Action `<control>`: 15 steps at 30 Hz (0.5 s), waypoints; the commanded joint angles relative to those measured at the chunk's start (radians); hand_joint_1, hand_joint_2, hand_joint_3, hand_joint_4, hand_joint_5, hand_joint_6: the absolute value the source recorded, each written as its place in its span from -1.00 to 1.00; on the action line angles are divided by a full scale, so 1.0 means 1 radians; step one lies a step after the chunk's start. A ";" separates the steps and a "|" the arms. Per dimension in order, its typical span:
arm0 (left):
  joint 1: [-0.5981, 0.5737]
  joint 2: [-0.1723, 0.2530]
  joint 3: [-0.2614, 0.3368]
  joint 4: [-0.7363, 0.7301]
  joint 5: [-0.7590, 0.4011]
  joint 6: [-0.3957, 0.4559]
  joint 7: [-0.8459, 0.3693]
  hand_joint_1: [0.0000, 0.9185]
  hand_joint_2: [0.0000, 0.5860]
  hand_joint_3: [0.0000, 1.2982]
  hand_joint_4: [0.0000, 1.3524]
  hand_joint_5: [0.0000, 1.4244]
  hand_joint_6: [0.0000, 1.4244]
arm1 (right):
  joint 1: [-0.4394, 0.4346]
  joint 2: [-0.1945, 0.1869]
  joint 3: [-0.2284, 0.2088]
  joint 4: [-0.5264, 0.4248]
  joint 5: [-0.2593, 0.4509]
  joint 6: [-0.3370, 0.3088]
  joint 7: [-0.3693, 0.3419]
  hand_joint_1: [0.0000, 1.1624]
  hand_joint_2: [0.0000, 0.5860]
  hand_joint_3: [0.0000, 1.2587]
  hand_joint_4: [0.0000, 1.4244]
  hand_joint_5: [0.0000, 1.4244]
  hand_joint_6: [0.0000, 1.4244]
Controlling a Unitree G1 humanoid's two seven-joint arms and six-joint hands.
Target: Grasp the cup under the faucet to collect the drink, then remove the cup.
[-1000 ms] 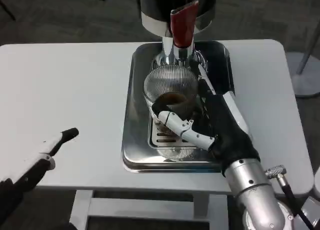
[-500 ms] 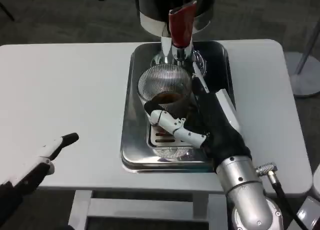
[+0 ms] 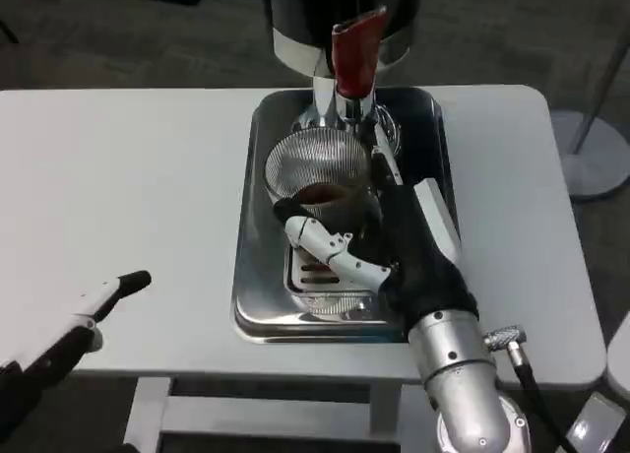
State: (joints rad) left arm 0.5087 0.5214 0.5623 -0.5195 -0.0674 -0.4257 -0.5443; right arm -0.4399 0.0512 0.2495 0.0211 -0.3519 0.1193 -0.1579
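left hand point(image 3: 94, 310): We see it low at the near-left edge of the white surface point(image 3: 128, 177), well apart from the tray. Only part of it shows, with a black-tipped finger stretched out and nothing in it; we cannot tell how the other fingers lie.

drip tray point(image 3: 258, 305): A shiny steel tray with a slotted grate sits in the middle of the surface, holding the dispenser's base and the cup.

cup point(image 3: 317, 172): We see a clear, ribbed cup standing upright on the grate, directly below the faucet, with dark drink in its bottom.

handling: We judge it light and thin-walled, probably plastic or glass, so it may flex or crack under a hard squeeze. The ribs give some purchase, but wet walls may be slippery. The liquid will slosh, so it must stay level.

where to hold: We would take it around the mid to lower wall, from the side, clear of the rim.

faucet point(image 3: 356, 51): A red lever sits over a chrome spout on the dark dispenser point(image 3: 295, 10), just above the cup's far rim.

right hand point(image 3: 379, 246): It reaches in from the near right, its fingers point(image 3: 330, 246) spread open around the cup's lower wall and not yet clamped on it.
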 commanded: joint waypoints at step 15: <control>0.047 0.013 -0.004 -0.012 -0.008 0.018 -0.007 -1.00 -0.93 -0.92 -1.00 -0.99 -0.78 | 0.007 0.027 0.006 0.051 -0.004 -0.035 -0.014 0.12 -0.26 -1.00 -0.98 -0.77 -0.56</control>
State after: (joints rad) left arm 0.5374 0.5314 0.5623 -0.5220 -0.0695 -0.4201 -0.5444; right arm -0.4429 0.0660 0.2490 0.0588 -0.3632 0.0918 -0.1781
